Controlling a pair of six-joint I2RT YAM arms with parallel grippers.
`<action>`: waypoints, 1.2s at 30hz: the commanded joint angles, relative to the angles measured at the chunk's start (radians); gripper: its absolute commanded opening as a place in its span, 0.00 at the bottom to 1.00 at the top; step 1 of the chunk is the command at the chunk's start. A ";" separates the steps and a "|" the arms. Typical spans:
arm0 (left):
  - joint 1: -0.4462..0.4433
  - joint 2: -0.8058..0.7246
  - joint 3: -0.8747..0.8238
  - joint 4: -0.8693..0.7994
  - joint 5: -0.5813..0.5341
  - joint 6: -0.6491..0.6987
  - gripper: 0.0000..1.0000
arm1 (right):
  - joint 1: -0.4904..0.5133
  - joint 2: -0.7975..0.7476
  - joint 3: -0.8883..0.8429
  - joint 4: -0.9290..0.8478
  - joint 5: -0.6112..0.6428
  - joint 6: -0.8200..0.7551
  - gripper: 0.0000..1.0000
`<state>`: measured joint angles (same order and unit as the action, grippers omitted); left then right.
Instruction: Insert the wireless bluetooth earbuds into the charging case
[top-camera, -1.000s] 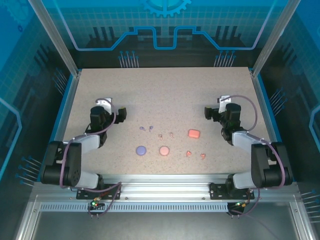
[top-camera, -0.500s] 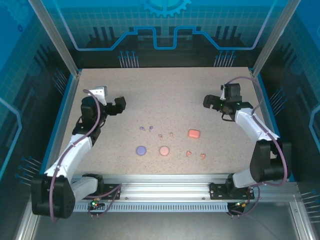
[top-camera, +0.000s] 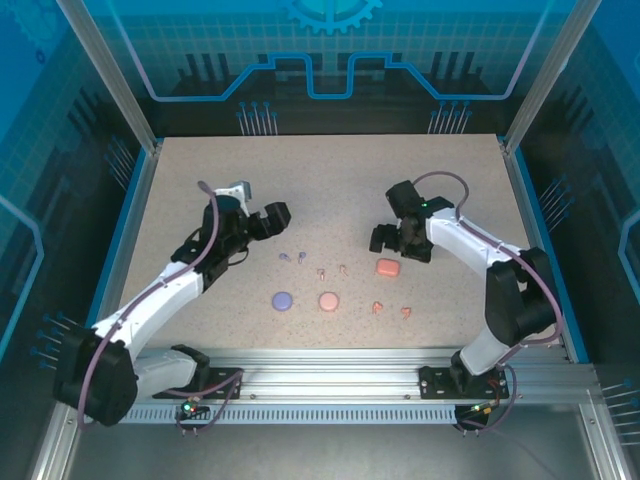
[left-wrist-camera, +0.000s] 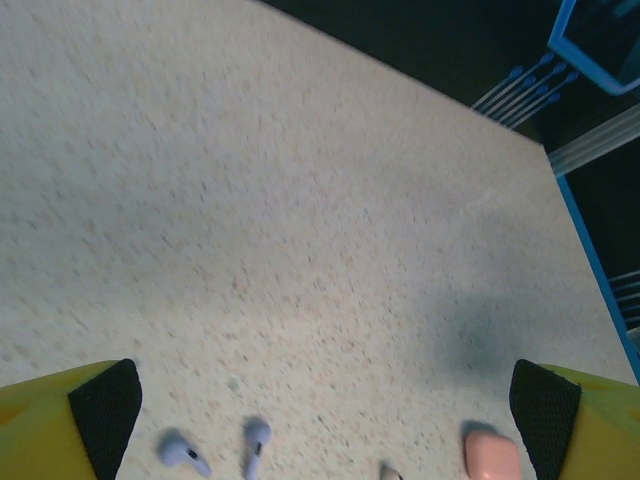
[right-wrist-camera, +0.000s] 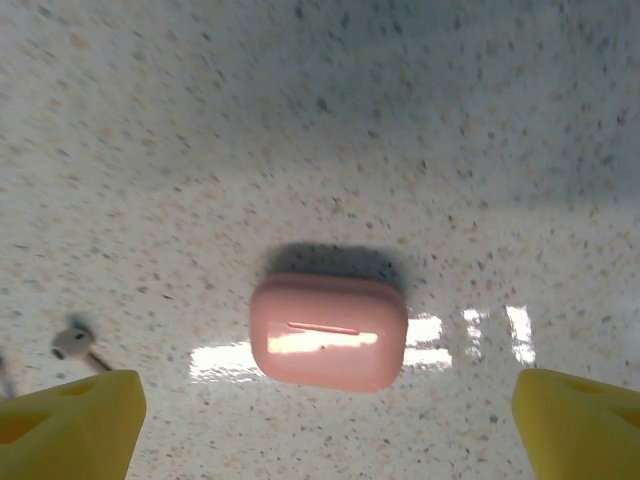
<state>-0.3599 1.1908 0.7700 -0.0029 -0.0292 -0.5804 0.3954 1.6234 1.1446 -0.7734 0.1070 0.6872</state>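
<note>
**Fig. Both arms reaching over the scattered earbuds, jaws spread and empty.**
The purple earbuds (left-wrist-camera: 256, 438) lie on the table (top-camera: 330, 180) just ahead of the left gripper (top-camera: 272, 218). The right gripper (top-camera: 400, 243) hangs over the coral case (right-wrist-camera: 328, 333), wrist pitched down. The buds appear light, hard and slippery, so a pinch across the stem probably suits.
</note>
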 joint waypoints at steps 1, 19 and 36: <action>-0.060 0.058 0.061 -0.059 -0.038 -0.123 0.99 | 0.023 0.022 -0.005 -0.062 0.057 0.069 0.96; -0.155 0.283 0.270 -0.264 0.001 -0.228 0.99 | 0.069 0.176 0.021 -0.026 0.066 0.078 0.90; -0.096 0.208 0.206 -0.197 0.057 -0.188 0.99 | 0.069 0.243 0.076 -0.023 0.071 0.090 0.83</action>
<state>-0.4553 1.4223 0.9463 -0.1757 0.0196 -0.8021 0.4530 1.8431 1.1934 -0.7853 0.1581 0.7597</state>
